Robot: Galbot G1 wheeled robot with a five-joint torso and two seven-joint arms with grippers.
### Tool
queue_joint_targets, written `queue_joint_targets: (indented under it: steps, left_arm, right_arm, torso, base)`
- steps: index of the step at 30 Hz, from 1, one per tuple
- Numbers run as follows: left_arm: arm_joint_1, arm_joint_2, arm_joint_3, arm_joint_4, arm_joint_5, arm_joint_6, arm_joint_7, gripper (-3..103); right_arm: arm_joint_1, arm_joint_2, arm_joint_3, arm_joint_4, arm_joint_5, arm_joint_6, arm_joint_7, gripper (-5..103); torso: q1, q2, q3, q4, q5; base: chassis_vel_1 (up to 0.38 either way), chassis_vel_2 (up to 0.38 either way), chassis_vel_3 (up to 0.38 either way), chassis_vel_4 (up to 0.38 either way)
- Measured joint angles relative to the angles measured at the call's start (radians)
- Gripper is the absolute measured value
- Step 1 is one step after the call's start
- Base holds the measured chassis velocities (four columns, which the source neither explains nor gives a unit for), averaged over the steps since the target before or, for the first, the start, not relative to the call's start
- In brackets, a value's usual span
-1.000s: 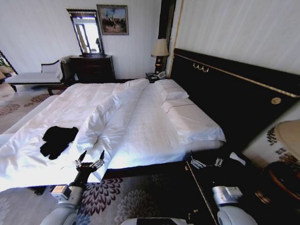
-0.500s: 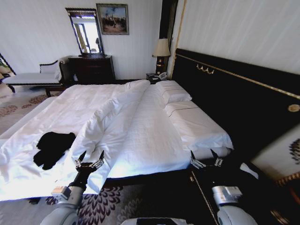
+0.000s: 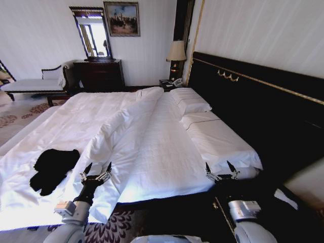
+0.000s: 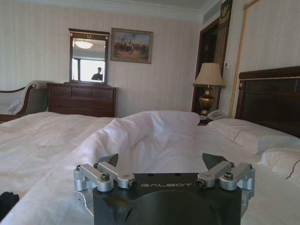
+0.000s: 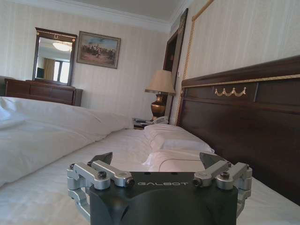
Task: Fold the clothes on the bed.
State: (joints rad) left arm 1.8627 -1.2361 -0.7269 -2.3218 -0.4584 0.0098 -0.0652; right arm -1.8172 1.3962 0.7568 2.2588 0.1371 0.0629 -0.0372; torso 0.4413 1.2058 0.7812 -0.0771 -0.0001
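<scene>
The bed spans the room, its white sheet reaching the near edge just ahead of the robot, with patterned carpet showing below that edge. A tall dark headboard closes off the right side; the left side lies open toward a chaise against the far wall. A rumpled duvet runs as a ridge down the bed's middle, and pillows sit by the headboard. A dresser with mirror, a painting and a lamp line the far wall. The shirt lies crumpled on the sheet near the bed's near left corner, left of the duvet ridge. The left gripper hovers at the bed's near edge, fingers spread apart and empty, with the shirt just to its left and not touching. The right gripper hangs at the near right corner, fingers likewise spread and empty, well apart from the shirt.
</scene>
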Motion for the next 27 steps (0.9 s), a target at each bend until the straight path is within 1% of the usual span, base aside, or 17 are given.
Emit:
queue_joint_targets:
  steps: [10, 18, 27]
  left_arm:
    - [-0.005, 0.004, 0.003, 0.003, 0.011, 0.001, 0.000, 100]
    - [0.002, -0.007, 0.009, -0.001, 0.069, -0.018, 0.001, 100]
    - [0.003, -0.007, 0.012, 0.001, 0.068, -0.020, 0.001, 100]
  right_arm:
    - [0.004, 0.004, -0.003, -0.005, -0.004, -0.001, 0.000, 100]
    - [0.004, 0.005, -0.005, -0.005, -0.006, -0.003, 0.000, 100]
    - [0.003, 0.007, -0.006, -0.004, -0.011, -0.006, 0.000, 100]
  torso:
    - [0.000, 0.000, 0.000, 0.0000, 0.0000]
    - [0.000, 0.000, 0.000, 0.0000, 0.0000]
    - [0.000, 0.000, 0.000, 0.0000, 0.0001]
  base:
    - [0.015, 0.094, -0.017, -0.101]
    - [0.024, 0.099, -0.011, -0.100]
    - [0.063, 0.091, -0.053, -0.093]
